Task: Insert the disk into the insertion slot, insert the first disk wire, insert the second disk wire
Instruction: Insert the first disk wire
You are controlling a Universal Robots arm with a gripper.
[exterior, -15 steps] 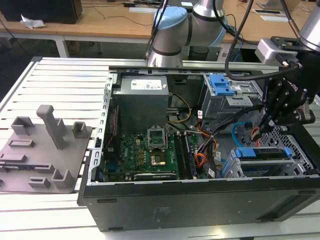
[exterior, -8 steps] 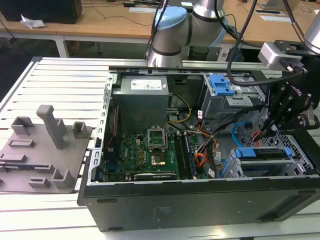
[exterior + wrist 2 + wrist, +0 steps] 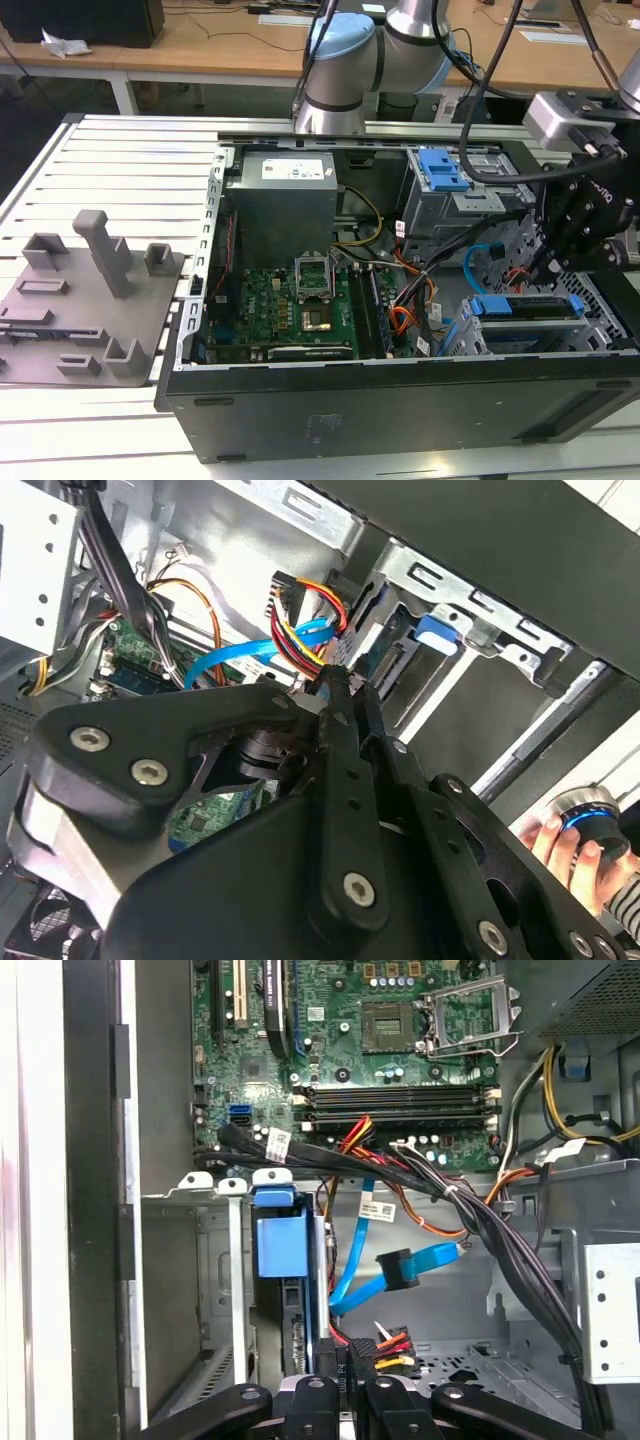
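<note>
**Power plug in the pinch, disk already in its bay**

The gripper [image 3: 345, 1352] has its fingers pressed together on what I take to be the small black plug of the first disk wire [image 3: 392, 1343]. In both wrist views the red, orange and black strands fan out right beside the fingertips. The disk [image 3: 528, 306] sits in the insertion slot [image 3: 468, 342] in its blue carrier [image 3: 278, 1240], and the plug is held just beside the disk's edge. I cannot tell whether the plug is touching its socket.

I judge this wire to be very light and limp. The strands give no push of their own and will bend wherever I lean on them. Only the plug is stiff, so the hold belongs on the plug body, on its flat faces, not on the wires behind it. The plug is small, smooth plastic and could twist in the pinch if it meets the socket at an angle. The thin tongue inside such a connector looks easy to damage, so I would keep the force low.

The second disk wire [image 3: 440, 1253] hangs in a loop near the disk with its dark plug free. Being flat, it should be springy along its length and should be held at the plug as well.
</note>
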